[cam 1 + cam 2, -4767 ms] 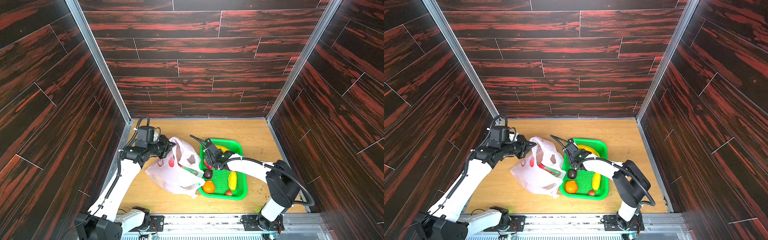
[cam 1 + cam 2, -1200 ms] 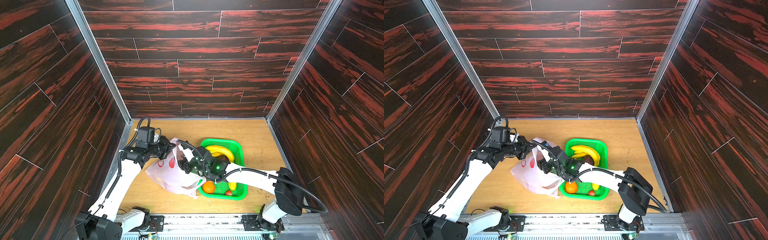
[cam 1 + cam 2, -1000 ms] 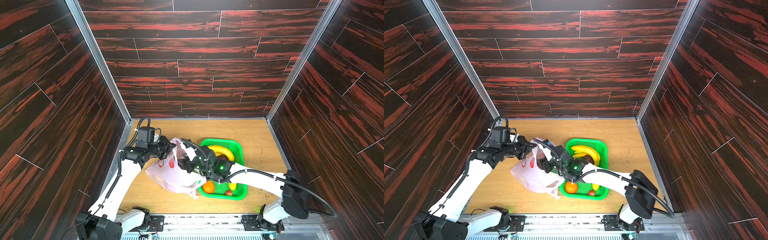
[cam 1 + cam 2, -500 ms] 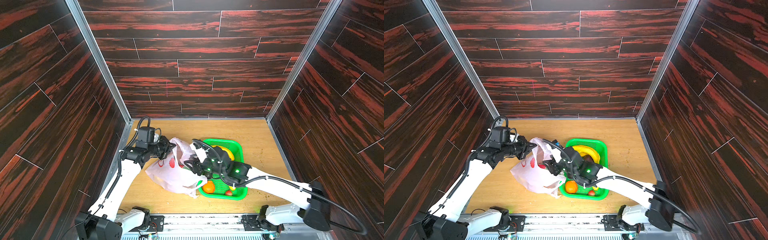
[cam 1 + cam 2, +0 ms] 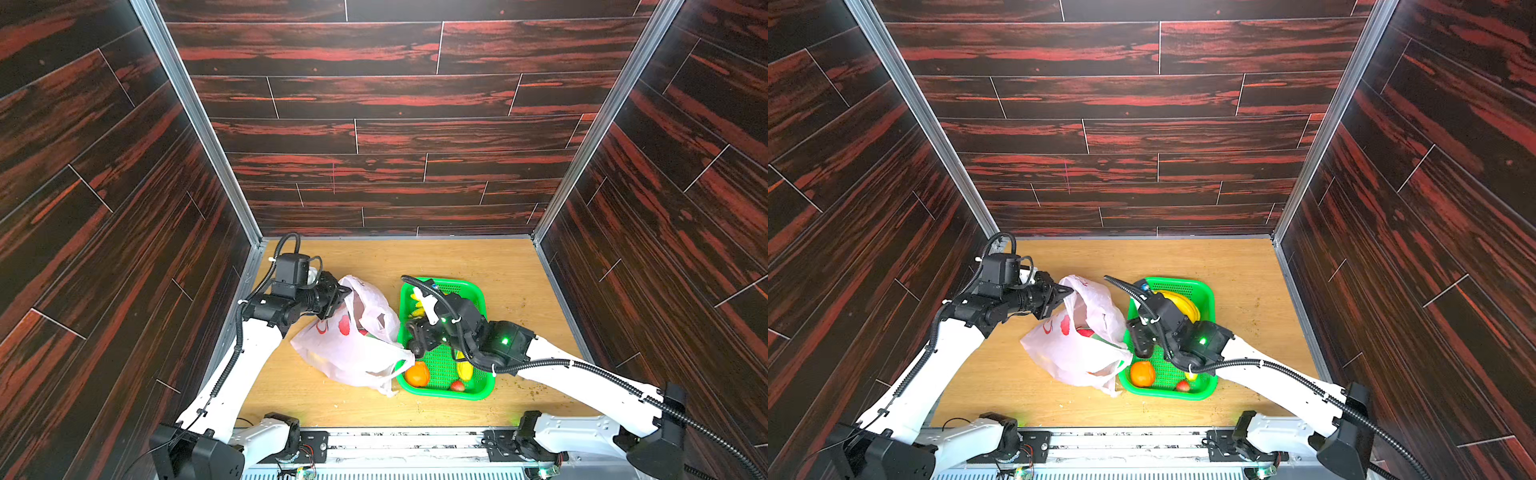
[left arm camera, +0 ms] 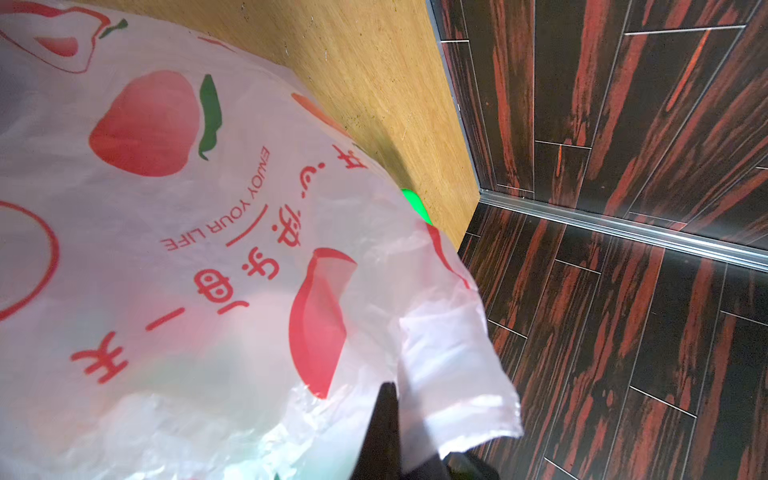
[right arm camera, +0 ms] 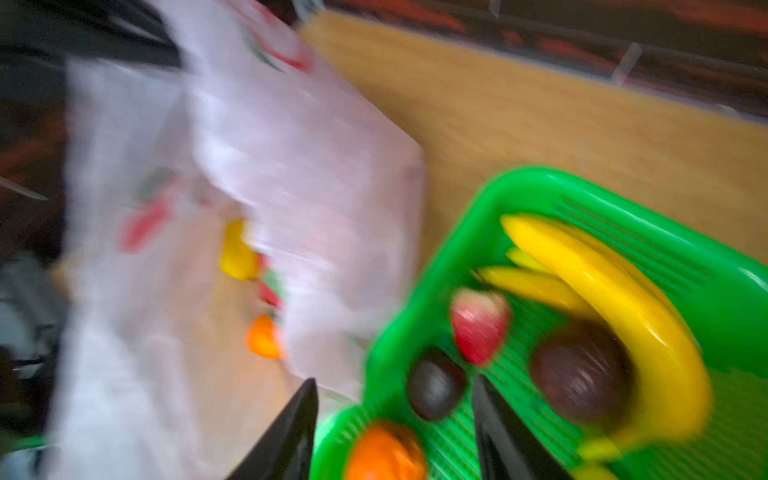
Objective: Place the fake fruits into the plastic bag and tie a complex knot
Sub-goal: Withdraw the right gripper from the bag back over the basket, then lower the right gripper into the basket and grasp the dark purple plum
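The plastic bag (image 5: 353,349) (image 5: 1075,349) lies left of the green basket, its mouth held up. My left gripper (image 5: 338,297) (image 5: 1065,297) is shut on its upper handle strip (image 6: 449,374). Through the blurred right wrist view, a lemon (image 7: 237,253) and an orange (image 7: 264,336) show inside the bag. My right gripper (image 5: 415,340) (image 5: 1142,338) (image 7: 395,384) hangs open and empty over the basket's left part, above a dark purple ball (image 7: 436,388). The basket holds bananas (image 5: 417,307) (image 5: 1179,305), an orange (image 5: 417,374) (image 5: 1142,373) and a strawberry (image 7: 480,326). No knot is in view.
The green mesh basket (image 5: 478,291) (image 5: 1204,286) (image 7: 540,183) stands right of the bag on the wooden floor (image 5: 478,257). The bag's other handle strip (image 5: 388,388) lies loose by the basket's front left corner. Dark panelled walls close in on three sides.
My right arm has drawn back from the bag's mouth to the left part of the basket. The left gripper and the bag have stayed put.
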`<state>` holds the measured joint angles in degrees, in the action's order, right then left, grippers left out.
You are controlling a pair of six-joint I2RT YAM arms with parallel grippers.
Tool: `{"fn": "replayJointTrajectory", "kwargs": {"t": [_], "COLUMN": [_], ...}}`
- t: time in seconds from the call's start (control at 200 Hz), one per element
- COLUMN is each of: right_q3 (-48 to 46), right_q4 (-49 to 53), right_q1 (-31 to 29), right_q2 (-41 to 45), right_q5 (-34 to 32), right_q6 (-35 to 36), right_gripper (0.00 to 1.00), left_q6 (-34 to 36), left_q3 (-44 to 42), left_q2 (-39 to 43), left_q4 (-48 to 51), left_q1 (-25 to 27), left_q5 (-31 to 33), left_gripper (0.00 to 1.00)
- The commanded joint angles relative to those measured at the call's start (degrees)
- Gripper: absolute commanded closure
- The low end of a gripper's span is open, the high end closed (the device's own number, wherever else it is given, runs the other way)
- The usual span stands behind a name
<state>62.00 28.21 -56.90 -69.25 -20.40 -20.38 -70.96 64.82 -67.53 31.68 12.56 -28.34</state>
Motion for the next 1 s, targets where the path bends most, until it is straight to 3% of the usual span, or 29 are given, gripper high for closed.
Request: {"fn": "replayJointTrajectory", "kwargs": {"t": [0.0, 0.301, 0.661, 0.997], "right_q3": [0.04, -4.58, -7.38, -7.33], "right_q4": [6.98, 5.67, 0.28, -3.26], "right_q1": [2.65, 9.70, 11.94, 13.45], "right_q2": [0.73, -4.06, -11.60, -17.94], "right_q5": [-1.48, -1.50, -2.93, -6.03], "right_q6": [-4.16, -8.97, -12.49, -13.32], "right_gripper": [0.36, 0.27, 0.10, 0.06], "left_q6": [0.00, -0.01, 0.29, 0.28], "left_q3": [0.57, 0.58, 0.77, 0.67], "left_q2": [0.55, 0.74, 0.61, 0.57], "left_q4": [0.49, 0.57, 0.49, 0.41], "left_q1": [0.20, 0.22, 0.19, 0.24], "left_q5": [0.81, 0.78, 0.46, 0.20], "left_gripper": [1.00, 1.00, 1.00, 1.00]}}
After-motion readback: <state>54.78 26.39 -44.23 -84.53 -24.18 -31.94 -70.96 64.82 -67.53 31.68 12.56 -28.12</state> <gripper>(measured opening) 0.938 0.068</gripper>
